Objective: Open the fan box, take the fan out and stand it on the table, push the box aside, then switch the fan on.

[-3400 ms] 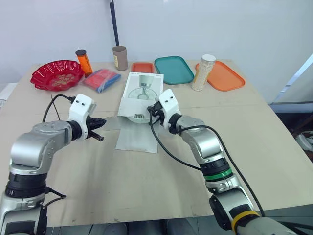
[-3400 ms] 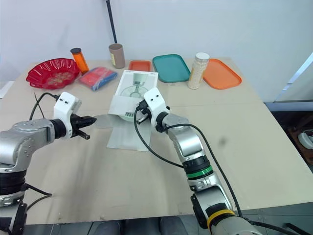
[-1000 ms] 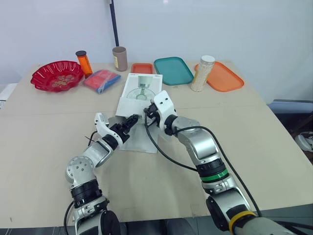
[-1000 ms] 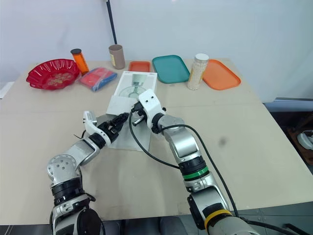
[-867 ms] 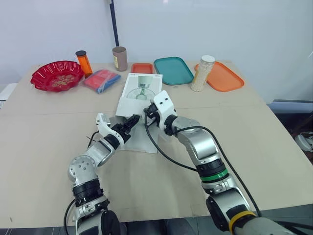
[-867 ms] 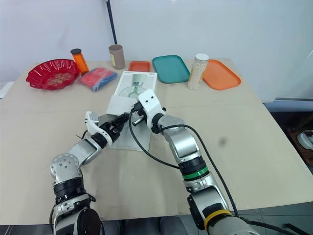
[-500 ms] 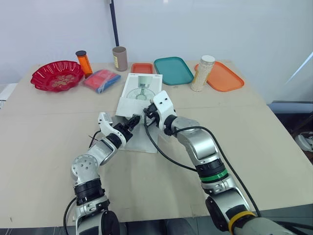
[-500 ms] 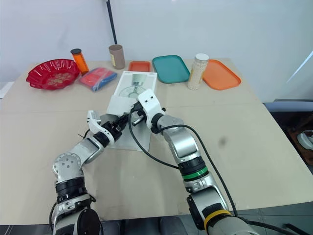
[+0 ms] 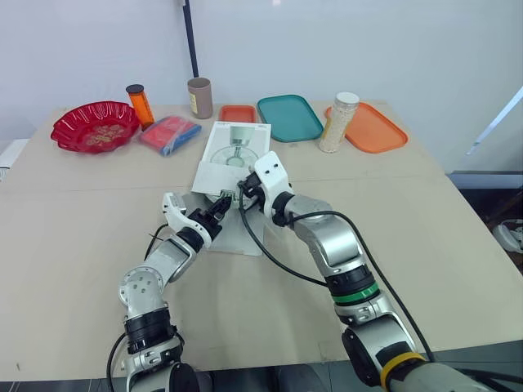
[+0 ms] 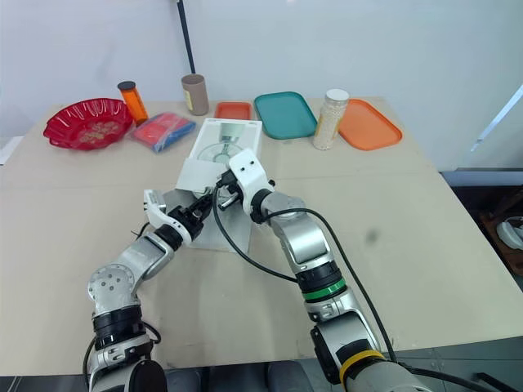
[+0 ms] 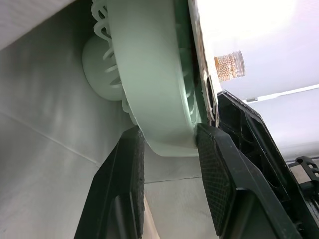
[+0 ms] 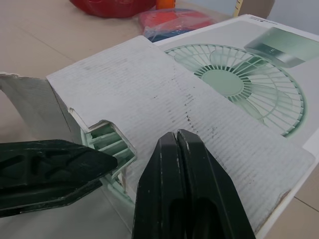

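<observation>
With left tool (image 11: 168, 133) clamped on fan (image 11: 144, 64) rim mid-frame and right tool (image 12: 178, 137), closed, bracing box (image 12: 174, 99), best draw fan out straight, slowly.

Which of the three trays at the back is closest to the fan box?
The small red-orange tray, right behind the fan box; the teal tray and the big orange tray lie farther to the right.

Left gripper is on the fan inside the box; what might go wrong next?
1. The left gripper grips the fan only by its curved rim, so it may slip when pulled.
2. The right gripper, shut, seems merely to rest on the box flap, so the box could drag along with the fan.
</observation>
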Available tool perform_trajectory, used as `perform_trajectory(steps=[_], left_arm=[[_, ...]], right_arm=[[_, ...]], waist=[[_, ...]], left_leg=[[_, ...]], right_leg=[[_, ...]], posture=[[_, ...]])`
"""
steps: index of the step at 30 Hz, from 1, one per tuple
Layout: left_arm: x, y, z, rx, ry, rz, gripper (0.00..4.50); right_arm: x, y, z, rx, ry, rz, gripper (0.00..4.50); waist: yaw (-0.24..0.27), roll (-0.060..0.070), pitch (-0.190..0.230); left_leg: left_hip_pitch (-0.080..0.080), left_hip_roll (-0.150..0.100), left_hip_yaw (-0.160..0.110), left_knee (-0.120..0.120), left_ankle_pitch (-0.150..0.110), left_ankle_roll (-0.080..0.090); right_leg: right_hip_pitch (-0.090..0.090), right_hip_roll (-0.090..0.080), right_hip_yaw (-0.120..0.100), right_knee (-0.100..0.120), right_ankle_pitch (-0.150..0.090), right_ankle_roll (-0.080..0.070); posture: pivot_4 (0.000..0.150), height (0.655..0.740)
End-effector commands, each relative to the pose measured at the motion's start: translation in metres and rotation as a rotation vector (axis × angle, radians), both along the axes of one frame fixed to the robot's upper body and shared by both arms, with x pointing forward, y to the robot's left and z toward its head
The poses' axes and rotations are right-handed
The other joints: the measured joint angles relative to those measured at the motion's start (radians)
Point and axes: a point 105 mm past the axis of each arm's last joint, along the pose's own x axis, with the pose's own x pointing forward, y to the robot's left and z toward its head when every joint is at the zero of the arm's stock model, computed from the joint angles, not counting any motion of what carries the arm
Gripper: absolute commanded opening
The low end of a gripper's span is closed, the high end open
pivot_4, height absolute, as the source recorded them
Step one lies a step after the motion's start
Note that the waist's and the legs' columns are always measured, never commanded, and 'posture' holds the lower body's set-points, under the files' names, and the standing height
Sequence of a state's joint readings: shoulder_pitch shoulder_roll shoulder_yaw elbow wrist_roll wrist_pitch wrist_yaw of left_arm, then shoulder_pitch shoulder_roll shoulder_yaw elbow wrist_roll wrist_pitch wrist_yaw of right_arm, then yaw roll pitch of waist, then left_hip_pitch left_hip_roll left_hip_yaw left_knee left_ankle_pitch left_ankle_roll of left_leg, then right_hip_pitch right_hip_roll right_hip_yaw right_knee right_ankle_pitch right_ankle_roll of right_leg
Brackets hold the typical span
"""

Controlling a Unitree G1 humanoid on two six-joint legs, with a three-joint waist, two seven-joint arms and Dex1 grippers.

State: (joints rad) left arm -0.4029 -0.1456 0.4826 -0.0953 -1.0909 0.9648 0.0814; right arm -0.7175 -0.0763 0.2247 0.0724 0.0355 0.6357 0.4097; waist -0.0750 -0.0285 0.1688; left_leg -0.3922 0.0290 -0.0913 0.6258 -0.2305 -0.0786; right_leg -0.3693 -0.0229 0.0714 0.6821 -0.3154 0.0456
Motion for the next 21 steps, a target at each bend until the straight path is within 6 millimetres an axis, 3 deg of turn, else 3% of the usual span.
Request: perform_trajectory(steps=[1, 15, 21], left_arm=[[-0.005, 0.003, 0.002, 0.012, -0.005, 0.007, 1.10], [-0.047, 0.011, 0.000, 0.061, 0.042, -0.028, 1.10], [-0.063, 0.024, -0.005, 0.056, 0.081, -0.004, 1.10]], right_arm=[[-0.001, 0.001, -0.016, -0.020, 0.060, -0.003, 0.00], [0.000, 0.000, -0.015, -0.024, 0.064, -0.019, 0.00], [0.001, 0.000, -0.016, -0.028, 0.066, -0.023, 0.00]], waist=[[0.000, 0.000, 0.000], [0.000, 0.000, 0.000], [0.000, 0.000, 0.000]], left_leg=[[0.000, 0.000, 0.000, 0.000, 0.000, 0.000], [0.000, 0.000, 0.000, -0.001, 0.000, 0.000], [0.001, 0.000, 0.000, -0.002, 0.000, 0.000]], right_leg=[[0.000, 0.000, 0.000, 0.000, 0.000, 0.000], [0.000, 0.000, 0.000, 0.000, 0.000, 0.000], [0.000, 0.000, 0.001, 0.000, 0.000, 0.000]], posture=[[0.150, 0.7400], [0.150, 0.7400], [0.150, 0.7400]])
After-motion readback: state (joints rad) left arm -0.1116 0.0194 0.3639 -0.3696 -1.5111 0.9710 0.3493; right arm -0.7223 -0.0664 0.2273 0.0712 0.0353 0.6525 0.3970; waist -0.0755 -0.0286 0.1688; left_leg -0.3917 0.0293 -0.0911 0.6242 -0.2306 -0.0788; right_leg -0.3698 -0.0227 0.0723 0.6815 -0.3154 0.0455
